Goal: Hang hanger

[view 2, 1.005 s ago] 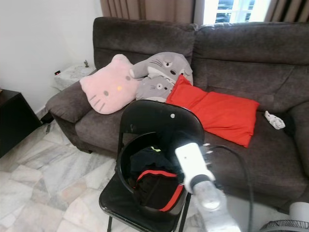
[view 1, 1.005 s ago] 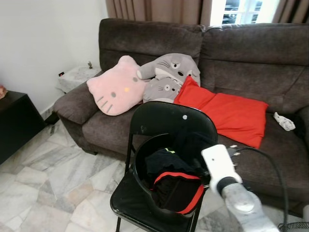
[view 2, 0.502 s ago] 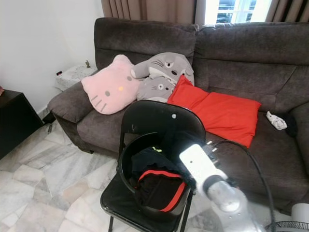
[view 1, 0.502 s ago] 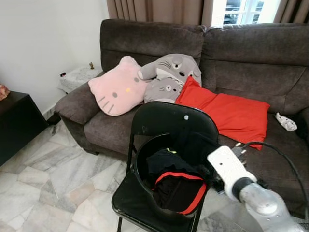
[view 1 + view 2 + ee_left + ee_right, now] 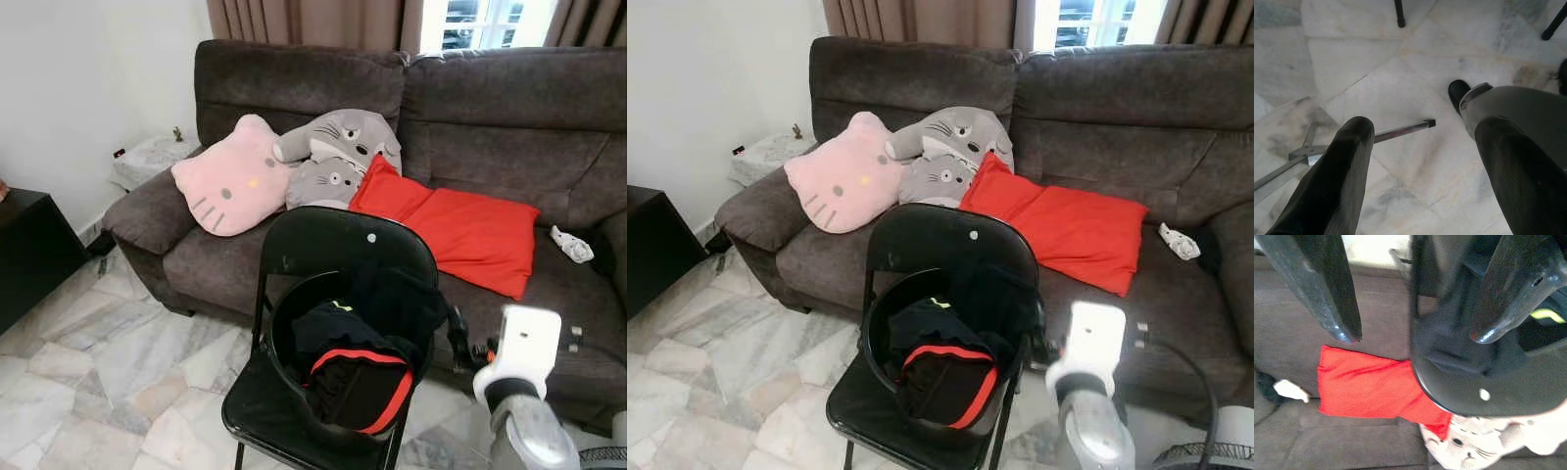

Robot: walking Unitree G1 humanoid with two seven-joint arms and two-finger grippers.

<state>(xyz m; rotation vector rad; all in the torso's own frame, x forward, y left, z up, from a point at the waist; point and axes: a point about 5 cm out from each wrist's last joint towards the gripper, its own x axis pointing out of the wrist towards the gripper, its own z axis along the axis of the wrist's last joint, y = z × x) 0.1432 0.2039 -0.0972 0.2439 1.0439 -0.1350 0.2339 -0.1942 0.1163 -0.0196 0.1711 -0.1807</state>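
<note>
Two hands open, right one up by chair, hanger not made out.
R arm reaches fwd at the chair's right side; right hand (image 5: 1413,335) points at the black folding chair (image 5: 353,240), fingers spread apart w/ nothing between them, a dark garment (image 5: 1449,345) draped over the basket rim just beyond the tips. Black basket (image 5: 279,328) sits on the seat, w/ black clothes w/ red trim (image 5: 358,377) in it; can't tell if the hanger is among them. Behind: dark sofa (image 5: 509,108) w/ red cushion (image 5: 460,230), pink cat plush (image 5: 230,181), grey plush (image 5: 343,147). Left hand (image 5: 1425,125) hangs over the marble floor (image 5: 1400,73), fingers apart, empty.
</note>
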